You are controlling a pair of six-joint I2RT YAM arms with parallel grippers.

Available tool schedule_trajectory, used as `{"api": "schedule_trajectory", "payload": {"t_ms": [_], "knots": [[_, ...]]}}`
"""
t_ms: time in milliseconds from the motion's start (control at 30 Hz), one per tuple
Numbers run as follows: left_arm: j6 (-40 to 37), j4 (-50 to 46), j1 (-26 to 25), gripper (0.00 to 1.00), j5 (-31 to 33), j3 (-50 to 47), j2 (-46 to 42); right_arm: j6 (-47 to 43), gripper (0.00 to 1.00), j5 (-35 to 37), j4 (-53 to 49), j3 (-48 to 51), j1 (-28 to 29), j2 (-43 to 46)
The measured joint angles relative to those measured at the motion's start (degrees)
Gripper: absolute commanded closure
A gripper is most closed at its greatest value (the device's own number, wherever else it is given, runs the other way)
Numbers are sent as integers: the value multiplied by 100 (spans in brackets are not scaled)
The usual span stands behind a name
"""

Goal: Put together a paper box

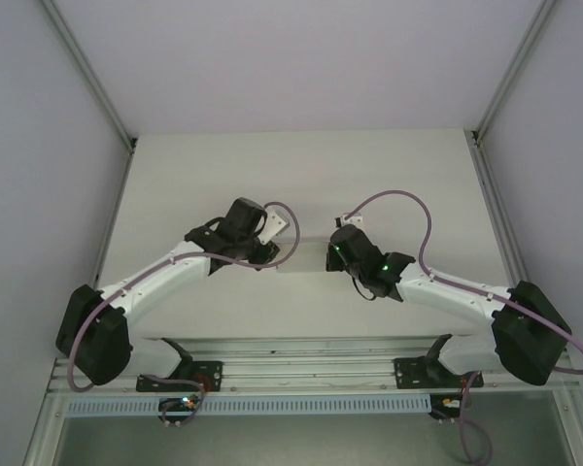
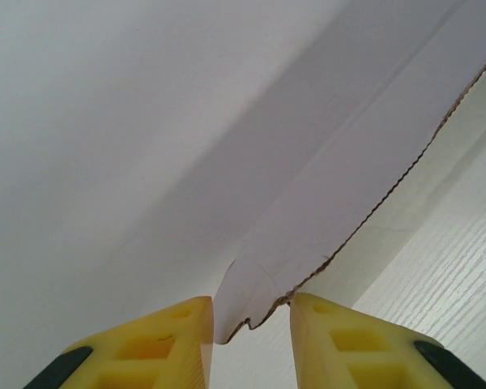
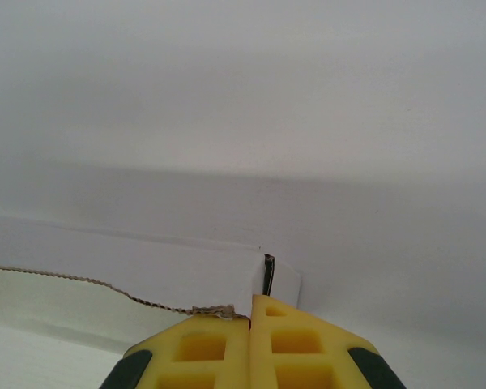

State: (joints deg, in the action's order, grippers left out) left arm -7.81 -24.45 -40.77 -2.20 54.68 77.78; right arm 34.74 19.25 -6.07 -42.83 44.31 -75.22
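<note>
- Where the left arm reaches in towards the middle of the table (image 1: 175,175), the left gripper (image 2: 251,324) points at the left end of the paper box (image 2: 324,203).
- In the left wrist view its two yellow fingers (image 2: 166,344) stand a little apart, with a narrow gap between them.
- One corner of the pale card, with a wavy cut edge, lies inside this gap. It is close to the finger on the left, and I cannot tell if it touches it. The fingers do not press on it.
- In the top view, the paper box shows as a pale strip above the table, between the two grippers.
- The right gripper (image 3: 251,312) is at the right end of the box.
- Its yellow fingers (image 3: 202,348) are pressed together, and a folded corner of the card goes in between their tips, so they pinch the paper box there.
- From this pinched corner, the wavy cut edge of the card runs away to the left in the right wrist view.
</note>
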Motion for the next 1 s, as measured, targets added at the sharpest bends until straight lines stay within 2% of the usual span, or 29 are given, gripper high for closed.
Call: {"api": "schedule_trajectory", "payload": {"t_ms": [200, 367, 700, 867, 967, 1000], "knots": [[-79, 4, 0, 70, 7, 0, 11, -2, 100, -17, -24, -33, 0, -28], [-138, 2, 0, 75, 2, 0, 11, 0, 100, -17, -22, -33, 0, -28], [-164, -24, 7, 68, 136, 0, 46, -2, 100, -20, -24, -33, 0, -26], [-188, -35, 48, 73, 153, 0, 111, -2, 100, -33, -26, -33, 0, -26], [-225, -42, 70, 78, 90, 0, 136, 0, 100, -33, -26, -33, 0, -26], [-236, -42, 70, 82, 57, 0, 136, -2, 100, -33, -26, -33, 0, -26]]}}
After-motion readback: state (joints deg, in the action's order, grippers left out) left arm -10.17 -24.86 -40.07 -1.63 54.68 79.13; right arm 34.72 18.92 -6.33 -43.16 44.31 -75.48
